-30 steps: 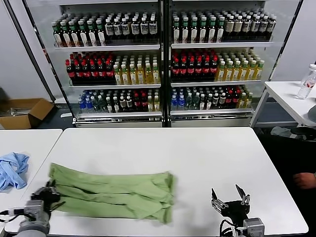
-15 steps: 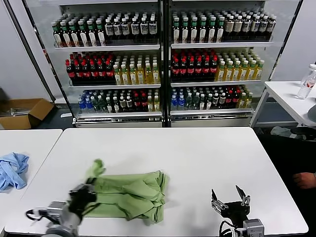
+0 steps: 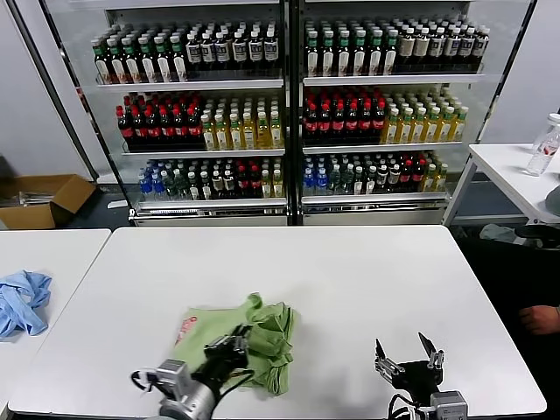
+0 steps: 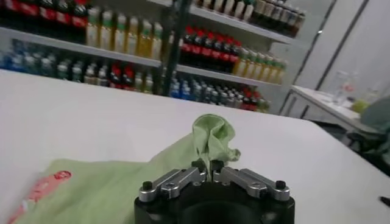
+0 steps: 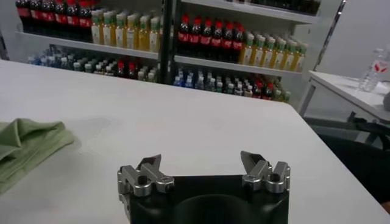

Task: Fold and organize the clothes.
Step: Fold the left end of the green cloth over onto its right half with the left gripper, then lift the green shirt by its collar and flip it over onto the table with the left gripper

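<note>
The green shirt [image 3: 234,337] lay bunched near the front edge of the surface [image 3: 367,280], its red print facing up. Your left gripper [image 4: 210,172] had its fingers closed on a raised fold of it. Letting go there risked the fold springing back crooked. Your right gripper [image 3: 407,354] waited nearby, fingers open and holding nothing, clear of the cloth.

Head camera high, looking down; wrist cameras low, all sharing table [image 3: 350,280].
</note>
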Action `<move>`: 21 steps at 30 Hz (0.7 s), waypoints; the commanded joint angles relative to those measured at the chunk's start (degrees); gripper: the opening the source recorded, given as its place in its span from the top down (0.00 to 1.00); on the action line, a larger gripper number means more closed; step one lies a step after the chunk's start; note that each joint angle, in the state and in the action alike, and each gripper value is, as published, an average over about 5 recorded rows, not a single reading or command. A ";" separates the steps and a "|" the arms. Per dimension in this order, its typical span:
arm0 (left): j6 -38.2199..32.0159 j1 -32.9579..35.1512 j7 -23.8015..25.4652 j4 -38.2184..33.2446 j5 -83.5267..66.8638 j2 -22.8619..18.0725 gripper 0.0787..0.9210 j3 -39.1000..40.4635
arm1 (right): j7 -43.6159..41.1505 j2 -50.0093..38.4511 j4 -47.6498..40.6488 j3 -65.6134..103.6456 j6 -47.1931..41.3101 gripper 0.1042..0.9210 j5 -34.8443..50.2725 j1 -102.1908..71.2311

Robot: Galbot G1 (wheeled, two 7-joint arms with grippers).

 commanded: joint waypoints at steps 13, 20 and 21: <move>-6.00 4.87 0.79 -2.13 4.56 7.87 0.48 -19.50 | -0.22 -0.52 -0.25 -1.09 -0.23 0.12 0.13 1.87; -5.20 5.92 -0.45 10.28 8.24 7.11 0.24 -21.37 | -0.24 -0.73 -0.35 -0.78 -0.18 0.12 0.11 1.73; -4.82 5.73 -0.37 10.94 7.91 6.65 0.21 -20.76 | -0.24 -0.67 -0.33 -0.77 -0.18 0.12 0.08 1.67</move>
